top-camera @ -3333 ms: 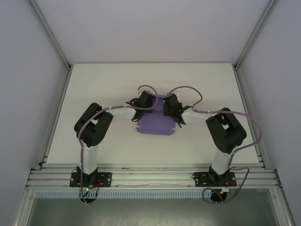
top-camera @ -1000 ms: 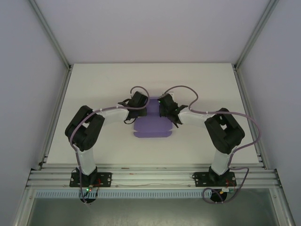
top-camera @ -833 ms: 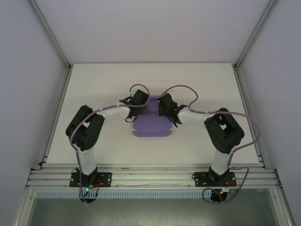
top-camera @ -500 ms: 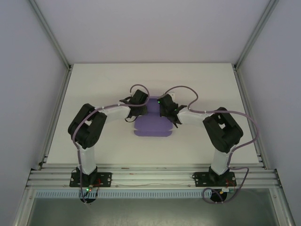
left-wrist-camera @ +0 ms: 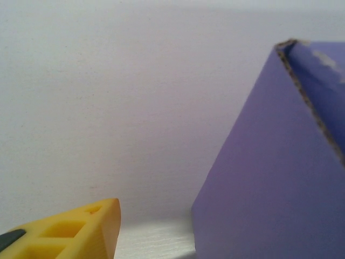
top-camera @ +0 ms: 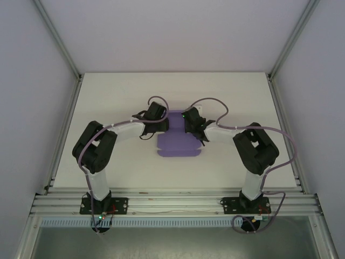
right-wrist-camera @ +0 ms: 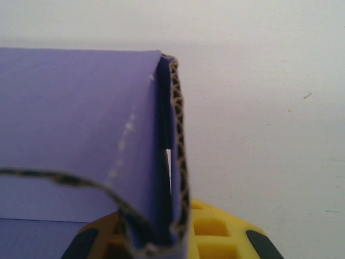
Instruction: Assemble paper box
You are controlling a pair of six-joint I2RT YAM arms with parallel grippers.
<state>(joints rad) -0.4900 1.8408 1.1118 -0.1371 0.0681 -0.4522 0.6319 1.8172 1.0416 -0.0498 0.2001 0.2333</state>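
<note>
The purple paper box (top-camera: 178,145) lies partly folded on the white table (top-camera: 118,97), between the two wrists. My right gripper (top-camera: 190,125) is at its back right corner. In the right wrist view a doubled, upright wall of the paper box (right-wrist-camera: 81,124) stands pinched between the yellow fingers (right-wrist-camera: 221,232), with its corrugated edge showing. My left gripper (top-camera: 160,125) is at the box's back left side. The left wrist view shows one yellow finger (left-wrist-camera: 81,229) apart from a raised purple panel (left-wrist-camera: 269,178); the other finger is hidden behind that panel.
Aluminium frame rails (top-camera: 64,135) run along the table's left, right and near edges, with pale enclosure walls beyond. Cables loop above both wrists (top-camera: 207,102). Bare table surface stretches behind and to either side of the box.
The left arm's elbow has swung left and its wrist has drawn slightly away from the box. The box has shifted a little to the right with the right gripper.
</note>
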